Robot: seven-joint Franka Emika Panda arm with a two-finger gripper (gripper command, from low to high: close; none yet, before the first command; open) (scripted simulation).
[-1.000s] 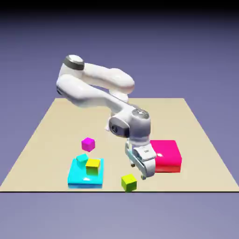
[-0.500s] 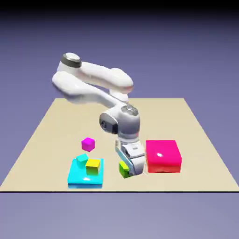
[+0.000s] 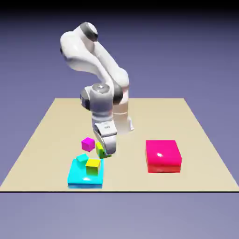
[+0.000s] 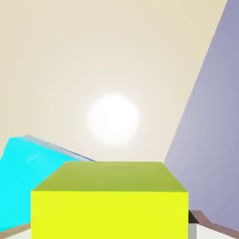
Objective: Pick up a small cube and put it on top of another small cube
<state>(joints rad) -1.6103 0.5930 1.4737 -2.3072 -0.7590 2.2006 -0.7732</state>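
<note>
- Carrying is the step in hand: the gripper [image 3: 104,150] pinches the small lime cube [image 3: 100,150] between its fingers, lifted clear of the table [image 3: 196,140].
- In the hand view the small lime cube [image 4: 110,200] fills the bottom of the picture, its face bright and its top darker olive, hiding most of the finger tips.
- The held cube hangs just above and beside the cyan flat block [image 3: 85,174], near the magenta small cube [image 3: 88,144].
- On the cyan block sit a yellow-topped small cube [image 3: 93,165] and a teal small cube [image 3: 82,159], touching or nearly so.
- Next, I judge, the hand must centre over one small cube, most likely the yellow-topped one, come down squarely, then release; an off-centre drop could tip the cube off.
- The table is a plain tan slab, with a red-pink flat block [image 3: 163,155] well apart toward the exterior view's right.
- Behind it all is a blue-violet backdrop, darker toward the top.
</note>
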